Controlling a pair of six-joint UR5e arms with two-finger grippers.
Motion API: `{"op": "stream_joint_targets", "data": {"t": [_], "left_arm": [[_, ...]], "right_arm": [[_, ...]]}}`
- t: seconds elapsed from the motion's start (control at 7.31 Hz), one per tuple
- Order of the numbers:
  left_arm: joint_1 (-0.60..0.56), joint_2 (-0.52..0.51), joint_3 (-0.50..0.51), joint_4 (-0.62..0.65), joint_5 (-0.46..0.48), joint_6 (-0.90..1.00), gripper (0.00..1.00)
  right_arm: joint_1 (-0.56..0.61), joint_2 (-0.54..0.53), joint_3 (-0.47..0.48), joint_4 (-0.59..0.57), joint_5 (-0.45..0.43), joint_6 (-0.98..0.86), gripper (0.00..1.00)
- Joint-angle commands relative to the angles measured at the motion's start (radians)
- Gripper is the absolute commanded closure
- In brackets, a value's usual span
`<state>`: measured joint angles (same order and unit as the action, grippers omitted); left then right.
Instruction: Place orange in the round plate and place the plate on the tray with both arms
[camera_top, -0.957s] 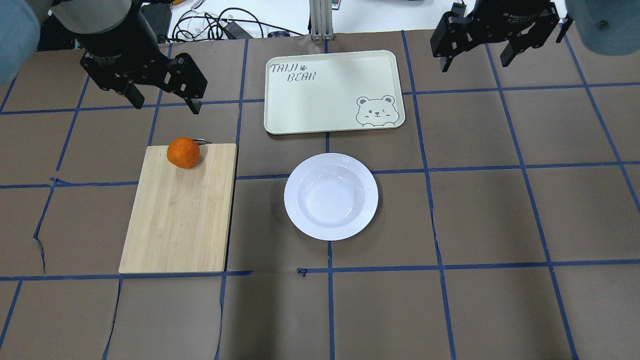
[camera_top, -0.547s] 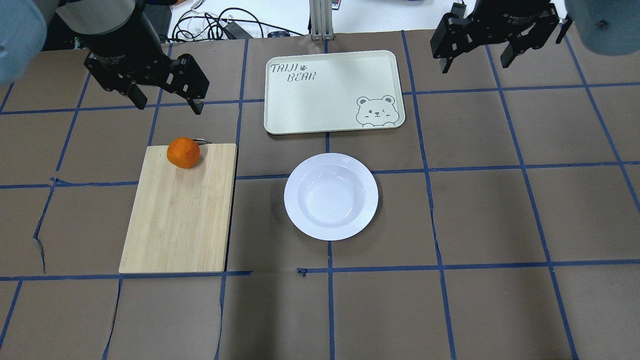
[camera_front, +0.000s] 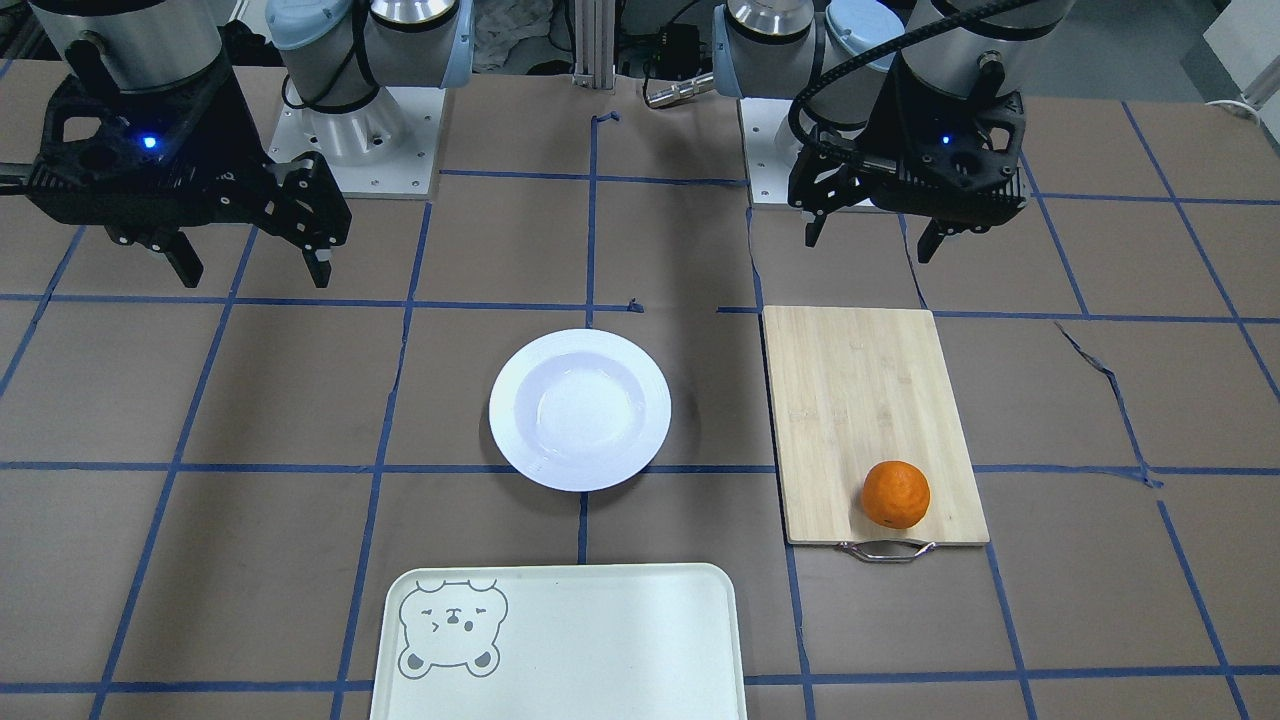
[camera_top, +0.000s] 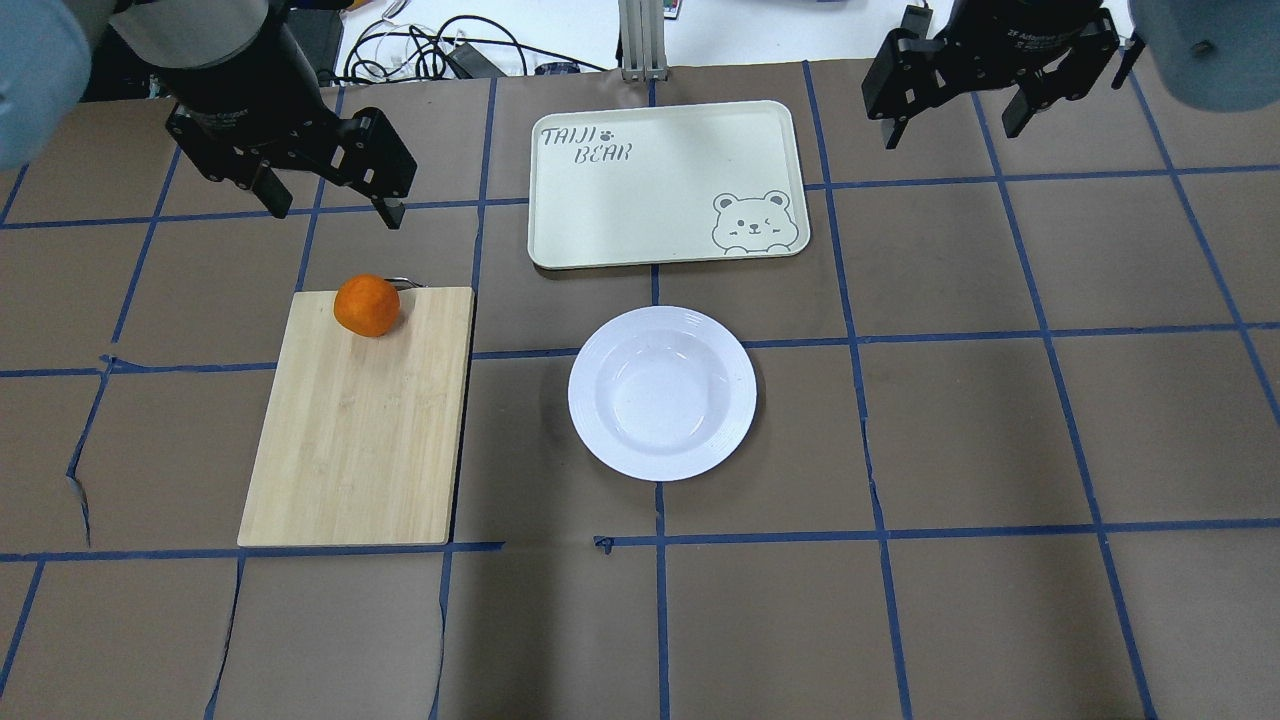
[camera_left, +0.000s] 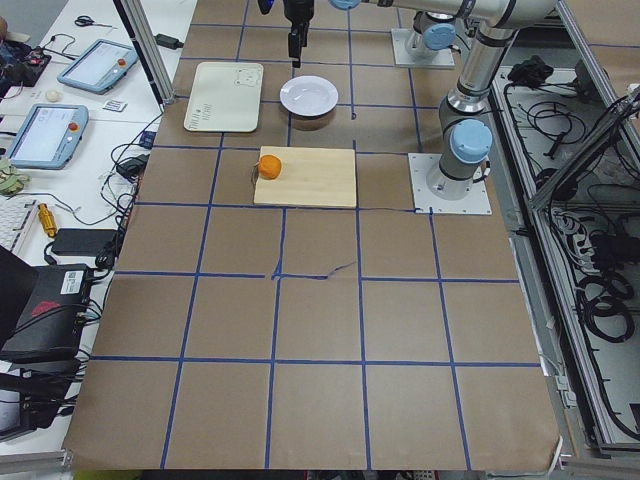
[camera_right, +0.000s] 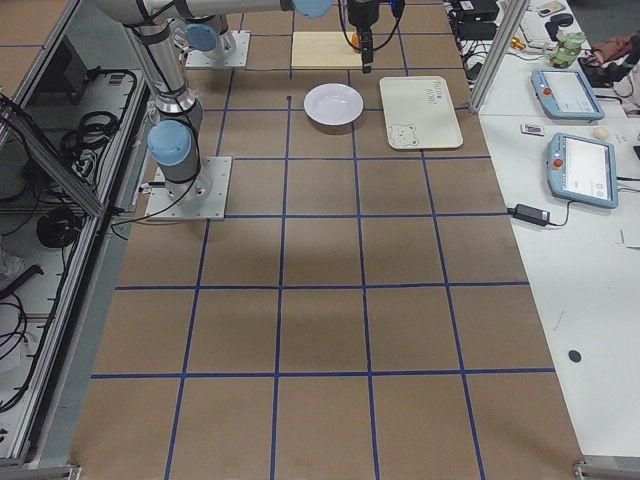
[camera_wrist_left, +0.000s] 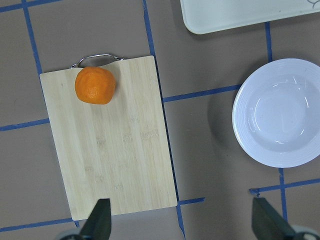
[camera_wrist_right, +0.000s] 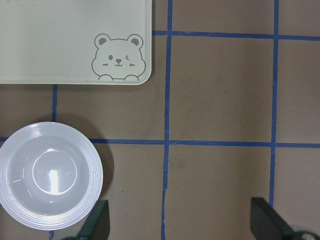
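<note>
While the orange (camera_top: 367, 305) sits on the top edge of the bamboo cutting board (camera_top: 360, 430), left of centre in the overhead frame, you have the left gripper (camera_top: 335, 212) hanging above it in the picture, toward the upper left, its two fingers spread wide and holding nothing. The fruit lies just beside the board's metal handle (camera_front: 886, 550), which you see best in the front-facing frame, at the board's lower edge. The round plate (camera_top: 662, 392) lies bare in the middle of the overhead frame on the brown table (camera_top: 1000, 430), apart from the board on its left and apart from the tray (camera_top: 650, 200) directly above it. The tray lies flat at upper centre, its bear drawing in the lower right corner. Your right gripper (camera_top: 950, 130) is in the upper right corner, off the tray's right edge, its fingers likewise wide apart and gripping nothing. How high either gripper stands over the table you probably cannot judge, since both side frames show them very small.
</note>
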<state>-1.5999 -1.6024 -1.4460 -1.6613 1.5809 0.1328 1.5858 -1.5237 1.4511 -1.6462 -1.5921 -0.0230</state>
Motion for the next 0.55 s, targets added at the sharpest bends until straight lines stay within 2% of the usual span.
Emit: {"op": "stream_joint_targets", "data": {"t": [0.0,0.41], "left_arm": [[0.000,0.001,-0.002,0.000,0.002,0.001,0.00],[0.003,0.001,-0.008,0.000,0.001,0.001,0.00]], "right_arm": [[-0.001,0.000,0.000,0.000,0.000,-0.001,0.00],[-0.001,0.000,0.000,0.000,-0.002,-0.005,0.00]]}}
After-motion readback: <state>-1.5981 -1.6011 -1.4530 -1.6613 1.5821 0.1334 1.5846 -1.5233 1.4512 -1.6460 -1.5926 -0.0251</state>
